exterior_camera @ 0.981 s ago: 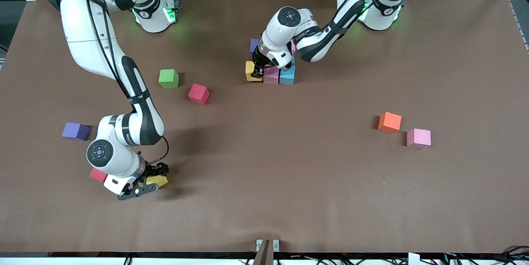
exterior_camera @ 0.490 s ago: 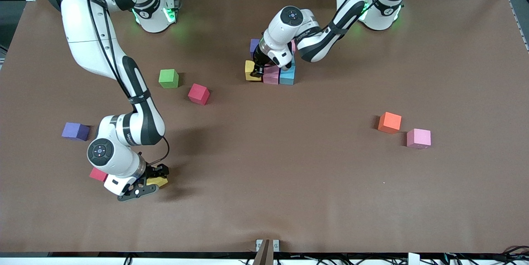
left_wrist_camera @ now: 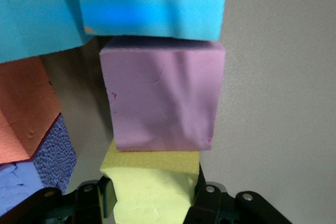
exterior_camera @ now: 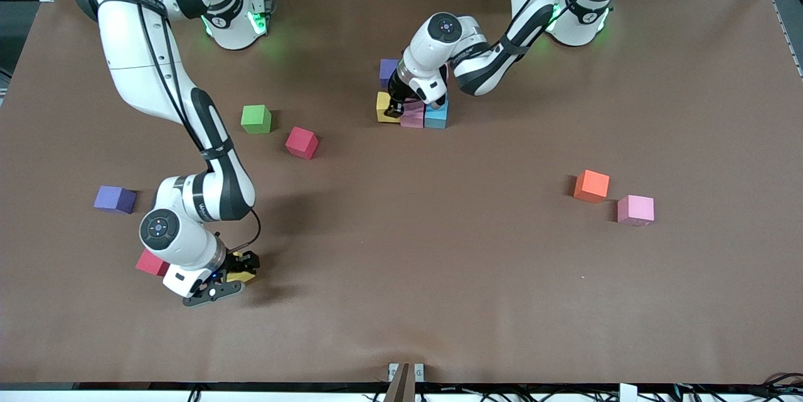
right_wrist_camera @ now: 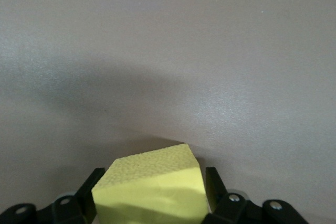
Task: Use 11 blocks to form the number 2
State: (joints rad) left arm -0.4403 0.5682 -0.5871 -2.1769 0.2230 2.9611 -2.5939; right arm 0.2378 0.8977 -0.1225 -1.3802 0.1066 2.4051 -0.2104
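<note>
Blocks sit in a tight cluster in the upper middle of the front view, on the brown tabletop (exterior_camera: pixel 477 276). We see a yellow block (exterior_camera: pixel 381 107), a pink block (exterior_camera: pixel 413 116) and a light blue block (exterior_camera: pixel 437 116) side by side in a row, touching. A purple block (exterior_camera: pixel 388 68) lies just above that row in the frame, and the left arm hides the rest. The left wrist view adds an orange block (left_wrist_camera: pixel 23 111) beside the purple one.

The left end effector (exterior_camera: pixel 394 107) is down on the cluster, clenched on the yellow block. In its wrist view that block sits between the fingers (left_wrist_camera: pixel 207 198), pressed against the pink block.

The right end effector (exterior_camera: pixel 232 276) is low in the lower part of the frame, toward the right arm's end of the tabletop. It sits around a second yellow block (exterior_camera: pixel 242 276), which rests on the tabletop. Whether it grips that block or is released, we cannot tell.

Loose blocks:
- A dark pink block (exterior_camera: pixel 149 262) is just beside the right wrist.
- A second purple block (exterior_camera: pixel 115 199) is higher in the frame than the dark pink one.
- A red block (exterior_camera: pixel 302 142) and a green cube (exterior_camera: pixel 256 118) sit near each other, between the right arm and the cluster.
- A second orange block (exterior_camera: pixel 591 185) and a second pink block (exterior_camera: pixel 635 210) sit close together at mid-height, toward the left arm's end.
</note>
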